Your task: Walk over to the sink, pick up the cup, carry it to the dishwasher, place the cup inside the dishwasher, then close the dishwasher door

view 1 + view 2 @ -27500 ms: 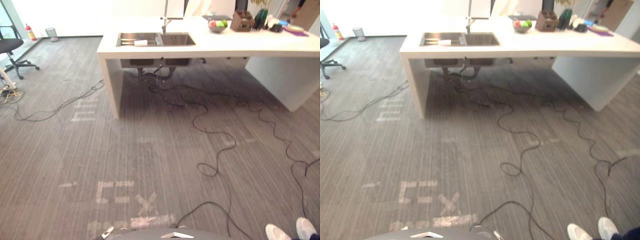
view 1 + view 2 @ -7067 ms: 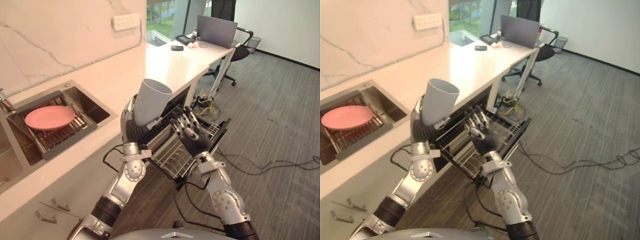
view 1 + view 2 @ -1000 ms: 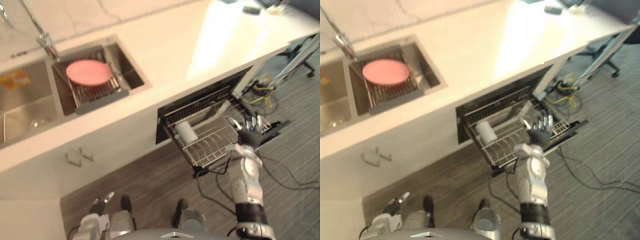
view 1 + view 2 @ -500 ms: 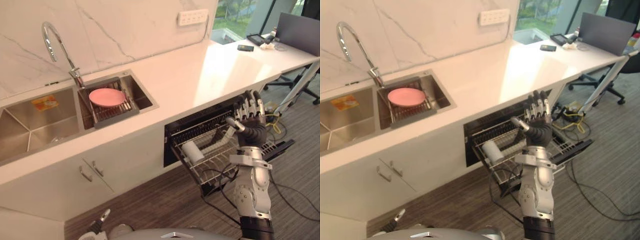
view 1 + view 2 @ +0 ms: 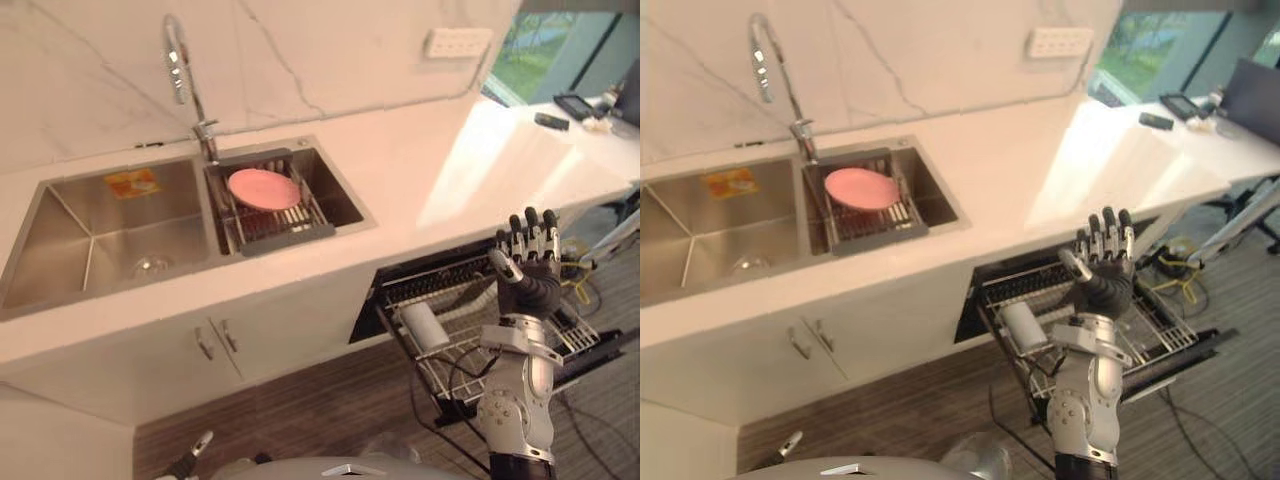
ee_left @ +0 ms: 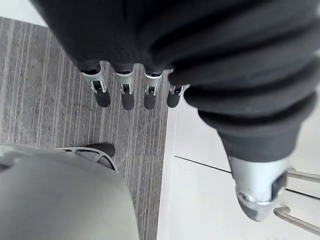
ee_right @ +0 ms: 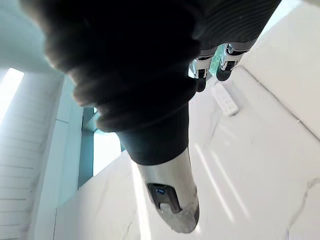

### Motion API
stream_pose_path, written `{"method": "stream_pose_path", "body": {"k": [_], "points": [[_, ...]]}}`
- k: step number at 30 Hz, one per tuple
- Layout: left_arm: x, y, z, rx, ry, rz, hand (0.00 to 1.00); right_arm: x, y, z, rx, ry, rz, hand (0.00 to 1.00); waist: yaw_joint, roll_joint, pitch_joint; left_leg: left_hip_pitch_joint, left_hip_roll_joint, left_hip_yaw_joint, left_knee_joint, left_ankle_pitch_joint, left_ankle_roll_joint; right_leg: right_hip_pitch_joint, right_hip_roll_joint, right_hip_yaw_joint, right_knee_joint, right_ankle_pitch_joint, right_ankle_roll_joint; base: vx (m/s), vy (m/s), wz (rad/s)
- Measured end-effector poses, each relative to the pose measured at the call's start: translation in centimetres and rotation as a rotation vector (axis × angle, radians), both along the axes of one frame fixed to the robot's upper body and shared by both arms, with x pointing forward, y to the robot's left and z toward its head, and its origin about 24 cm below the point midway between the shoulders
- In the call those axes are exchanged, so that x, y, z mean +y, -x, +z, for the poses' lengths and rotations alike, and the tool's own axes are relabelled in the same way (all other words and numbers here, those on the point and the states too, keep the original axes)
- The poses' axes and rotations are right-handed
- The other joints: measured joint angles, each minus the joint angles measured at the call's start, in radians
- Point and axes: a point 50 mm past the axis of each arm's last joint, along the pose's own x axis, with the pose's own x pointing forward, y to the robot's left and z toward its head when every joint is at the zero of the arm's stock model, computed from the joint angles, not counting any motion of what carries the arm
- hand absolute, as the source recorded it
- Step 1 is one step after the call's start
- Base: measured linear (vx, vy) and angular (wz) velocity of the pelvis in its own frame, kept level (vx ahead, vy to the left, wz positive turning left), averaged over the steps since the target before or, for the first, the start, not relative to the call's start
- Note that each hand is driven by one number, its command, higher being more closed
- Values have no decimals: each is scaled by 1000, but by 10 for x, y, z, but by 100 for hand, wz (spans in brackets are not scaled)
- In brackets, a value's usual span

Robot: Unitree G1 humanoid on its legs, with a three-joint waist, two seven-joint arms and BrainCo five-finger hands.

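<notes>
Cup [image 5: 420, 325], pale cylinder, seemingly sideways in wire rack [image 5: 1152, 322]; right hand [image 5: 533, 272] splayed, empty.

We see a glossy white stone-look counter [image 5: 430, 170] and a smooth veined marble-look wall [image 5: 330, 50]. The sink [image 5: 100, 230] is brushed steel and the faucet [image 5: 180, 60] polished chrome. The pink plate [image 5: 263, 188] looks smooth with a slight sheen. The drainer [image 5: 285, 228] is dark wire. The dishwasher rack [image 5: 470, 350] is thin bright metal wire. The cup [image 5: 423, 325] is pale and smooth. The cabinet doors [image 5: 280, 330] are matt white. The floor [image 5: 330, 400] is grey and ribbed. The right hand [image 5: 535, 280] has silver metal fingers and a dark matt ribbed cover.
</notes>
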Motion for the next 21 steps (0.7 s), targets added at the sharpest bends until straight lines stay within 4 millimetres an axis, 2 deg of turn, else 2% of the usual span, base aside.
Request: {"method": "stream_pose_path", "body": {"k": [1,2,3,4,5,6,7,8,9,12,14,15,21], "points": [[5,-1,1,-5,-5,-19,0,0,1,-1,-2,-4,-5,0,-8,-17,4,9,3,-28,-1,-6,4,-27,51,33,39,-82,15,239,-17,70],[7,-2,2,-2,1,-40,0,-1,3,3,-22,0,-13,0,-17,-24,5,13,4,-52,1,-14,2,-44,104,39,2,-138,35,196,-12,65],[6,-3,2,3,8,-52,0,-2,4,6,-36,5,-19,0,-19,-24,5,14,5,-58,1,-17,0,-51,129,36,-40,-156,44,216,-3,53],[5,-4,2,14,28,-75,0,-4,6,11,-66,22,-20,0,-18,-19,8,24,6,-62,4,-20,-9,-60,175,39,-143,-164,48,187,-3,35],[3,-3,1,26,44,-91,0,-4,6,12,-73,30,-15,0,-18,-17,8,30,6,-65,7,-23,-12,-58,202,49,-219,-156,50,218,-8,35],[2,-2,1,40,65,-103,0,-4,7,11,-71,30,-13,0,-19,-16,7,38,5,-72,12,-31,-20,-54,225,57,-287,-115,47,241,-41,37],[4,1,1,59,77,-121,0,-4,8,9,-66,30,-12,0,-19,-24,3,45,1,-86,17,-40,-32,-50,246,66,-360,-15,47,247,-59,37],[6,1,1,61,80,-124,0,-4,8,9,-67,29,-12,0,-20,-34,0,45,-4,-87,23,-46,-40,-46,253,70,-395,42,41,283,-113,25],[4,0,1,61,89,-126,0,-4,7,11,-75,35,-12,0,-12,-38,-6,47,5,-86,29,-56,-52,-18,265,71,-439,17,32,269,-121,4],[-2,-2,0,51,109,-160,0,-3,0,20,-119,35,-3,0,-13,-5,15,39,36,-82,54,-78,-77,17,303,73,-517,12,23,220,-113,-12],[-4,-2,0,54,113,-186,0,-4,0,20,-116,36,-8,0,-15,3,22,48,48,-81,58,-86,-85,34,316,72,-522,7,17,77,-50,-7],[5,17,-1,96,89,-159,0,-6,2,17,-96,56,69,0,-19,-50,-4,60,35,-96,54,-98,-67,84,314,81,-584,7,23,0,0,0],[5,19,-1,113,89,-152,0,-4,0,16,-91,45,81,0,-18,-48,-6,42,36,-109,69,-97,-67,82,310,72,-590,8,25,-4,-3,9]]}}
